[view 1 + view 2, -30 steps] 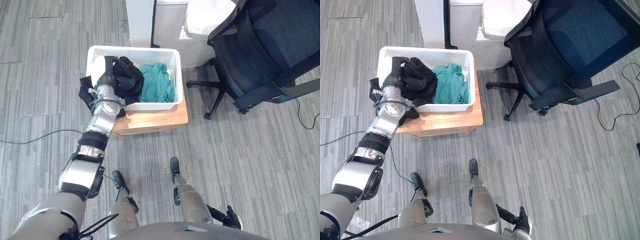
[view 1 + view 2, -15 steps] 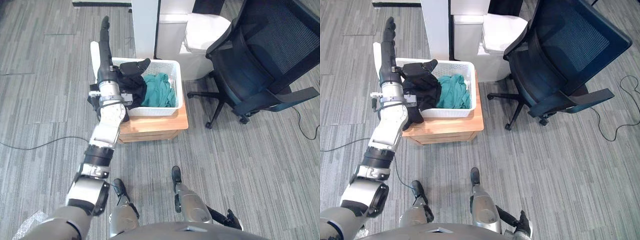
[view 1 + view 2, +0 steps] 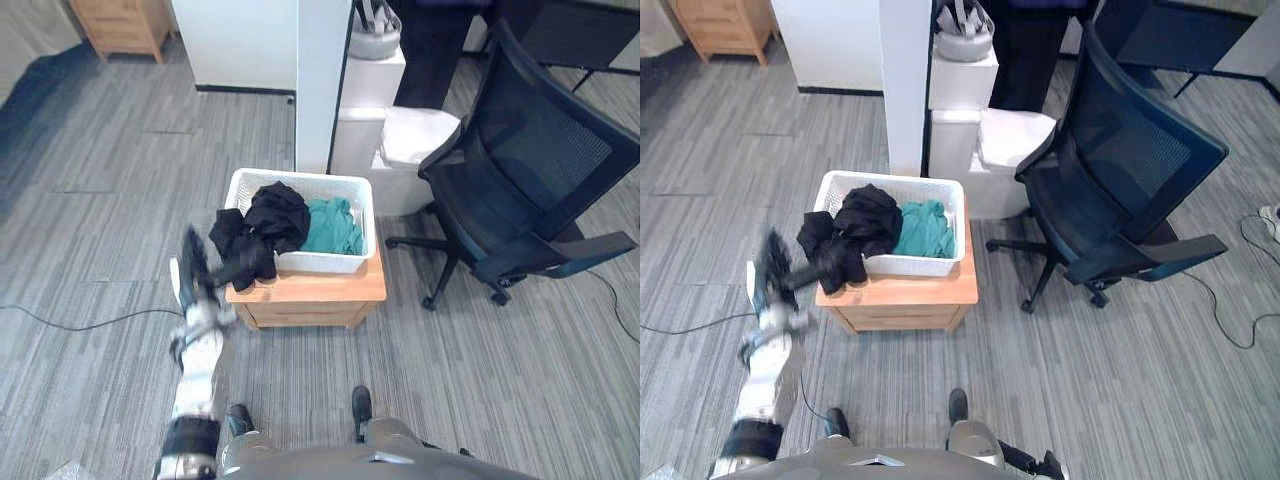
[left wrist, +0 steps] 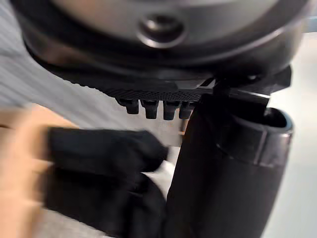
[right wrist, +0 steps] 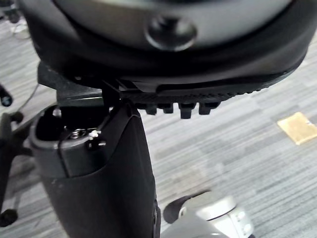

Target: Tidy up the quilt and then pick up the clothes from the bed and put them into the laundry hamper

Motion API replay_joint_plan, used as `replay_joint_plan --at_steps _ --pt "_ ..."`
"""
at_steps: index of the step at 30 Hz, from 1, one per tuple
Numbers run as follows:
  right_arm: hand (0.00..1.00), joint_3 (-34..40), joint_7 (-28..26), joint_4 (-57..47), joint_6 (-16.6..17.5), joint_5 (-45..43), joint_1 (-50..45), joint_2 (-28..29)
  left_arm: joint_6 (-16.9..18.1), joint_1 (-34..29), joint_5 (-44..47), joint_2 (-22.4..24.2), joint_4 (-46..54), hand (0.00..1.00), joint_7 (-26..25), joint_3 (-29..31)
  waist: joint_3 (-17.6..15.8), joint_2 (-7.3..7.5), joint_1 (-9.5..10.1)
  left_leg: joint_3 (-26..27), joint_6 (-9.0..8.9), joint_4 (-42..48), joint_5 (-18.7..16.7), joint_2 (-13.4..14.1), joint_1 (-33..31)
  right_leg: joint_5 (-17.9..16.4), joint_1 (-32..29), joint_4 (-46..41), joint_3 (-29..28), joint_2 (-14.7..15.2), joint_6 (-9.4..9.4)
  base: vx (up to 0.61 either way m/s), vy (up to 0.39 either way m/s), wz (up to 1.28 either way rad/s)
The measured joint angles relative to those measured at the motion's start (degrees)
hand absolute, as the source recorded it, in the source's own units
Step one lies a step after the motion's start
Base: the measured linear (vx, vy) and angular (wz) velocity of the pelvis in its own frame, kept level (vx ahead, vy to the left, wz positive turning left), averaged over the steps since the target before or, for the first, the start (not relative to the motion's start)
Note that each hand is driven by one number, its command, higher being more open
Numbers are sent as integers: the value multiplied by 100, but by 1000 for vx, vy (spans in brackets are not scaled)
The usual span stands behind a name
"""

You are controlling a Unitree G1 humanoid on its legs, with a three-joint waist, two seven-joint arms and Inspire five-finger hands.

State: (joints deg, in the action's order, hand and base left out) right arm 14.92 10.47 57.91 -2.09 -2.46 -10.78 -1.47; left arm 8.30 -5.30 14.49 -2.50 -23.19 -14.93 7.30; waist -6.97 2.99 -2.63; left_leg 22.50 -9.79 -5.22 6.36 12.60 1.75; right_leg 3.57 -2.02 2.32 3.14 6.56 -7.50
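Well, the white laundry hamper [image 3: 325,262] sits on a low wooden cabinet [image 3: 320,292], taking up most of its top and leaving a bare strip of wood along the front and right edges. A black garment [image 3: 270,212] is heaped in the hamper's left half and spills over the left rim, with a fold hanging down past the cabinet's left corner. A teal garment [image 3: 332,226] lies wholly inside the right half. Behind the hamper stand a white pillar [image 3: 322,80] and a white bin [image 3: 422,140]. A dark office chair [image 3: 540,185] is just beside the cabinet on the right, its wheeled base near the cabinet's corner. To the left and in front, the grey striped carpet [image 3: 100,220] is open floor. The left arm rises from below, and the left hand [image 3: 195,268] stands upright at the cabinet's left front corner. Its fingers are straight and point up, and nothing is clasped in them. The thumb reaches toward the hanging black fold, though contact cannot be made out. In the left wrist view that black cloth lies past the fingers over the wooden edge. The right hand [image 5: 99,188] hangs over carpet, relaxed and empty.
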Motion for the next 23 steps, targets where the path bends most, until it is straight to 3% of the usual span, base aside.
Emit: replay_joint_plan --at_steps 2,4,5,7,9,17,23 --pt "100 0 -3 -25 0 1 51 -3 -150 -169 50 157 -885 100 228 303 16 -9 69 21 -7 0 -43 1 101 -38 99 -4 8 4 -13 0 0 0" --pt "100 -4 -8 -27 1 175 48 -5 -481 -367 36 423 -2430 100 454 1012 182 -61 126 48 -22 -1 -101 -1 147 -72 134 -2 9 12 -12 15 3 3" --pt "100 -12 -7 -28 10 193 49 -3 -637 -362 54 400 -2611 100 504 1316 223 -55 127 21 -37 -1 -111 6 120 -84 139 -2 51 9 -3 40 1 4" --pt "100 -97 -5 -18 15 192 79 -27 -627 -438 115 285 -3365 100 671 1954 331 -88 178 46 -70 -1 -154 3 197 -85 222 42 41 11 -3 17 -1 2" --pt "100 -214 -38 -8 18 180 51 -98 -683 -473 83 252 -3672 100 769 2233 381 -127 254 51 -72 -2 -188 -15 276 -86 297 86 46 25 -2 0 0 0" --pt "100 -607 -117 57 46 -111 45 -277 -860 -670 -166 298 -3778 100 858 2502 490 -212 258 69 -98 -1 -233 -2 292 -128 307 94 28 8 4 10 0 -2" --pt "100 -650 -119 210 121 -79 100 -332 -853 -657 -702 194 -3824 100 846 2121 569 -223 255 60 -85 0 -237 -6 304 -112 315 127 8 2 -24 28 0 -3"
